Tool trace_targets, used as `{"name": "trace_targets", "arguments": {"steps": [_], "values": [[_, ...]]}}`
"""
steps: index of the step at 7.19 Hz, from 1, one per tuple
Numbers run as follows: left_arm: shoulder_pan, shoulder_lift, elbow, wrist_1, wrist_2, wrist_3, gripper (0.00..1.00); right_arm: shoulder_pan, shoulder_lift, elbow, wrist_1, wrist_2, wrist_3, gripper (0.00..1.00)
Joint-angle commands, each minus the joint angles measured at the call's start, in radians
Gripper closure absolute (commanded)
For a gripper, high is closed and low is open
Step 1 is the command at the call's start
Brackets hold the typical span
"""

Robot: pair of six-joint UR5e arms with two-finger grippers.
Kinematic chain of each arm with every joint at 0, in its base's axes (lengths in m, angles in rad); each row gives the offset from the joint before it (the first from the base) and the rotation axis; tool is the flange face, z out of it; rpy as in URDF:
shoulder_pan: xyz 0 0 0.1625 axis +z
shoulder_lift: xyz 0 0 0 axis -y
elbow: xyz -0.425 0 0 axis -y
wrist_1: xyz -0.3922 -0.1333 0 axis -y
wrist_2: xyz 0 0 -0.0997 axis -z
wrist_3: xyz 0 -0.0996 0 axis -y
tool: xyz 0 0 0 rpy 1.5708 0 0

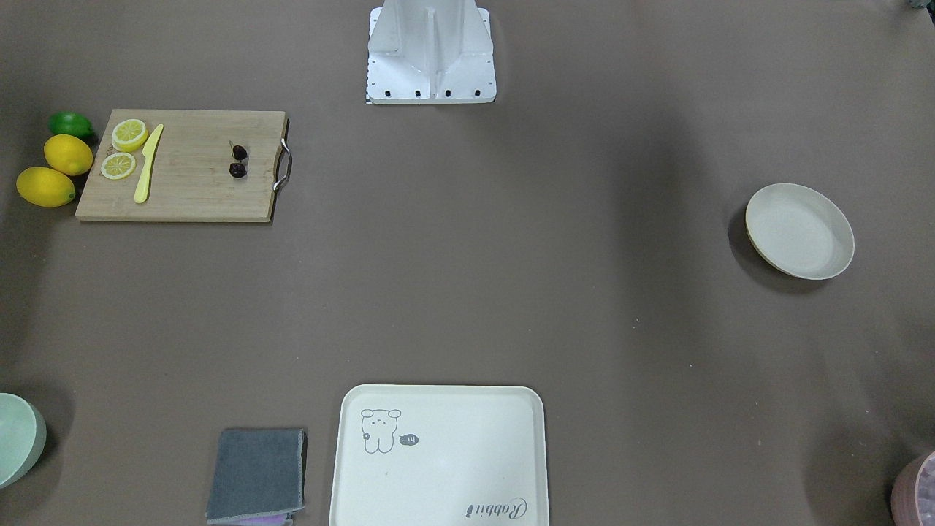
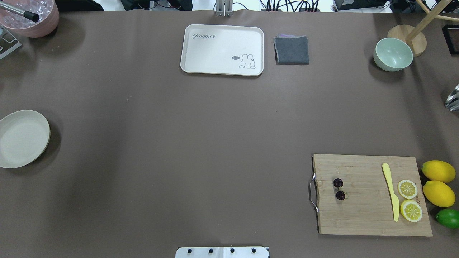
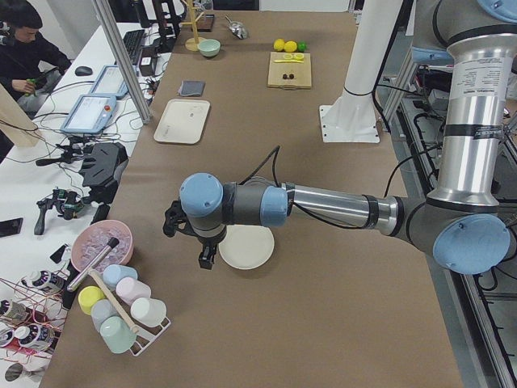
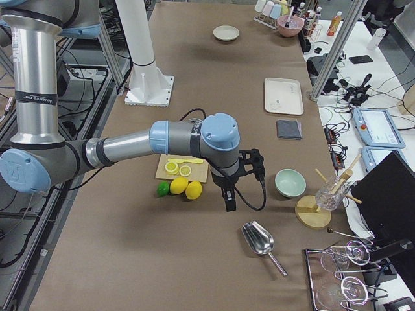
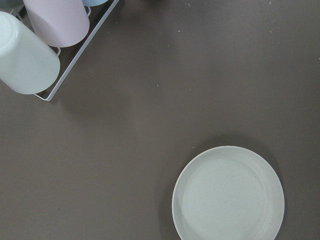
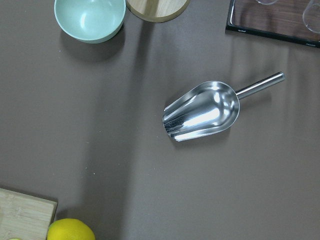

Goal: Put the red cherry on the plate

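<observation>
Red cherry (image 2: 339,189) lies on cutting board (image 2: 362,215), apart from right claw (image 4: 229,202).

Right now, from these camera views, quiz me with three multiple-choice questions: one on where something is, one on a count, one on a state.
1. Where does the red cherry lie?
A) on the cutting board
B) on the plate
C) on a lemon slice

2. How many lemon slices lie on the board?
A) one
B) two
C) four

3. What state is the plate in?
A) it holds the cherry
B) it holds nothing
C) it is upside down

Answers:
1 A: the overhead view shows the dark pair resting on the wood, apart from the slices.
2 B: two cut rounds lie beside the yellow knife.
3 B: the left wrist view shows it rim up with a bare hollow.
</observation>
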Motion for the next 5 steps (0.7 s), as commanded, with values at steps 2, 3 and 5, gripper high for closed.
{"name": "trace_targets", "arguments": {"steps": [2, 3, 5], "values": [[0.000, -0.008, 0.006, 0.001, 0.006, -0.003, 0.02, 0.000, -0.003, -0.001, 0.001, 0.024, -0.007, 0.00], [0.002, -0.008, 0.007, 0.001, 0.005, -0.003, 0.02, 0.000, -0.024, 0.008, 0.025, 0.024, -0.001, 0.00], [0.000, 0.000, -0.004, 0.001, -0.002, -0.004, 0.02, 0.000, -0.044, 0.003, 0.031, 0.001, -0.019, 0.00]]}}
